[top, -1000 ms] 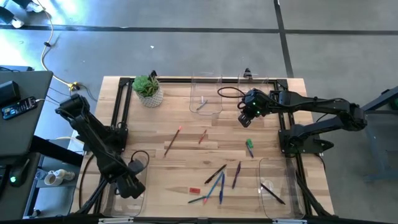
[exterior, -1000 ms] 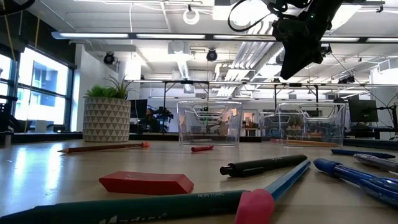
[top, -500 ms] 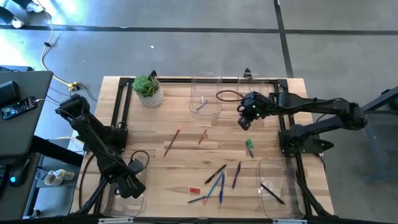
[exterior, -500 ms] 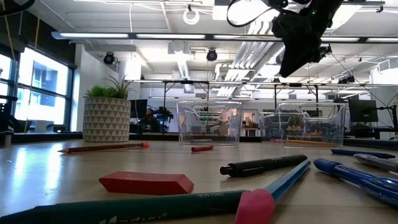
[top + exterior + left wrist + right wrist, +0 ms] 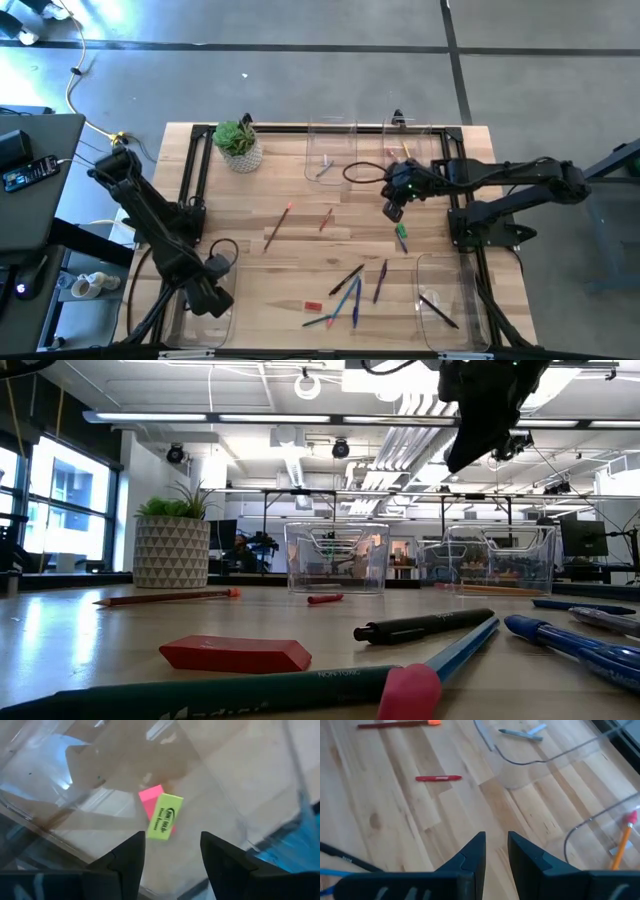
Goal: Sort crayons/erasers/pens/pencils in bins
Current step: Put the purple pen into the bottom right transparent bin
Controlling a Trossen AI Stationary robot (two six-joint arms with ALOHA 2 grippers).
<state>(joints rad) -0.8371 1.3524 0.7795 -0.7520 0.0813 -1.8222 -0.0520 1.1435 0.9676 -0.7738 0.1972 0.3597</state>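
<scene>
My right gripper [image 5: 392, 208] hangs above the table between the far right bin [image 5: 412, 150] and a green block [image 5: 401, 236]. Its fingers [image 5: 495, 851] stand a narrow gap apart and hold nothing. My left gripper [image 5: 214, 298] is open and empty above the near left bin [image 5: 260, 795], where a pink eraser [image 5: 148, 798] and a yellow-green eraser [image 5: 163, 816] lie on the floor. A pencil [image 5: 276, 226], a red crayon [image 5: 326, 219], a red eraser [image 5: 313, 304] and several pens [image 5: 352, 288] lie flat on the table.
The far middle bin [image 5: 331, 160] holds a grey stick [image 5: 519, 734]. The far right bin holds a pencil [image 5: 621, 840]. The near right bin [image 5: 447, 298] holds a black pen. A potted plant [image 5: 239, 145] stands at the far left.
My right gripper has gone toward the table's near edge, away from the far right bin and closer to the green block. My left arm has kept still.
</scene>
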